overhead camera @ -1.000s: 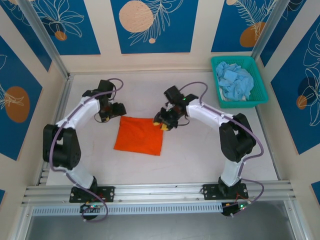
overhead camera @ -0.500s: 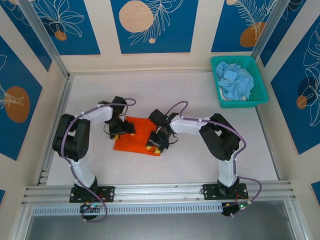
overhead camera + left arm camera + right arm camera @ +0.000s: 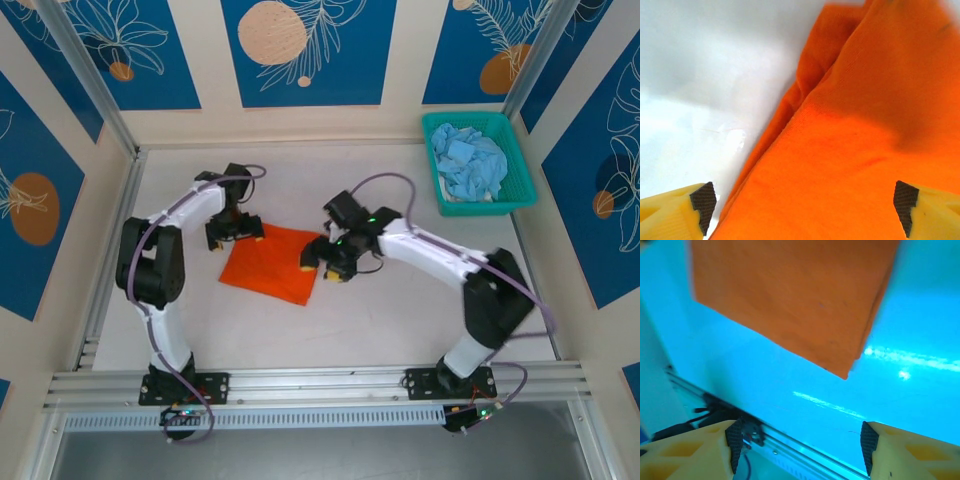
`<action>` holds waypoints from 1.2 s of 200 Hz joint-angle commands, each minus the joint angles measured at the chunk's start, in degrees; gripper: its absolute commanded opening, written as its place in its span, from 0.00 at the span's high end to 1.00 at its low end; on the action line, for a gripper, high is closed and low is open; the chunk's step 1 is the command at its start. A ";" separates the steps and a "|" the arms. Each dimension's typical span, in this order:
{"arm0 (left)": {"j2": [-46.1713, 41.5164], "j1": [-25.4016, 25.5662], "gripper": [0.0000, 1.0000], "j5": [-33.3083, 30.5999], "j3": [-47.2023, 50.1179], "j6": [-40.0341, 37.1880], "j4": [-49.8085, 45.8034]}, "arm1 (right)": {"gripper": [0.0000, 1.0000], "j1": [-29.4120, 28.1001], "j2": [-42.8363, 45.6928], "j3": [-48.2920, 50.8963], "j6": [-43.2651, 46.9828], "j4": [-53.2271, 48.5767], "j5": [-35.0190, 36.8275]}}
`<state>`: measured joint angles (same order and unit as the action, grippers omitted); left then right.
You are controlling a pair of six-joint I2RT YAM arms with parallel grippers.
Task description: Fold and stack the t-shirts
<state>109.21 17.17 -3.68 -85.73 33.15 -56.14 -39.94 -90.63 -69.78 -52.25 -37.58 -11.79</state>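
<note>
Two claws hang low over a white surface (image 3: pixel 400 310), one at either side of a folded orange t-shirt (image 3: pixel 268 262).

Top view: the left claw (image 3: pixel 235 230) sits at the shirt's far left corner, and the right claw (image 3: pixel 328 262) sits at its right edge. The shirt therefore lies between the two claws as a flat, slightly skewed rectangle. Whether either claw touches the cloth cannot be told from above. Pale blue t-shirts (image 3: pixel 470 165) lie heaped in a teal basket (image 3: pixel 465 118), well beyond and to the right of the right claw, at the far right corner of the surface.

Left wrist view: the left claw (image 3: pixel 802 200) stands wide open, with one dark pad (image 3: pixel 702 200) over bare surface and the other over cloth. The orange t-shirt (image 3: pixel 865 125) spreads below and ahead of the fingers, and its layered edge runs diagonally between them. No cloth is pinched.

Right wrist view: the right claw (image 3: pixel 800 440) is likewise open, its fingertips (image 3: pixel 734 440) apart with only bare surface between them. The orange t-shirt (image 3: pixel 790 305) lies ahead of the tips and clear of them, with one corner pointing back toward the claw.
</note>
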 commanded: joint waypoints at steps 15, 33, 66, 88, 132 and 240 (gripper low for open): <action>-5.14 9.45 0.04 -2.63 -8.64 2.07 -9.07 | 0.33 5.78 10.69 5.74 6.85 -3.98 0.73; -2.79 14.55 0.04 0.92 -8.26 3.08 -8.29 | 0.33 9.27 13.14 8.70 8.33 -3.86 -0.94; 4.81 19.27 0.03 1.03 -5.13 2.61 -6.79 | 0.34 14.50 14.94 11.66 9.43 -4.75 -3.21; 12.37 18.92 0.02 -1.04 -5.58 2.11 -9.03 | 0.34 16.21 16.50 11.60 10.35 -6.68 -2.36; 16.59 10.28 0.03 -4.65 -5.48 -0.01 -7.07 | 0.34 19.41 18.62 8.37 11.82 -13.58 2.51; 45.35 -8.93 0.16 -6.25 -61.56 -17.52 -19.44 | 0.34 23.60 20.49 -2.46 11.39 -26.41 14.32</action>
<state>148.09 10.55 -7.49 -139.55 20.32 -70.41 -16.84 -68.90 -68.88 -41.28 -59.27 -0.12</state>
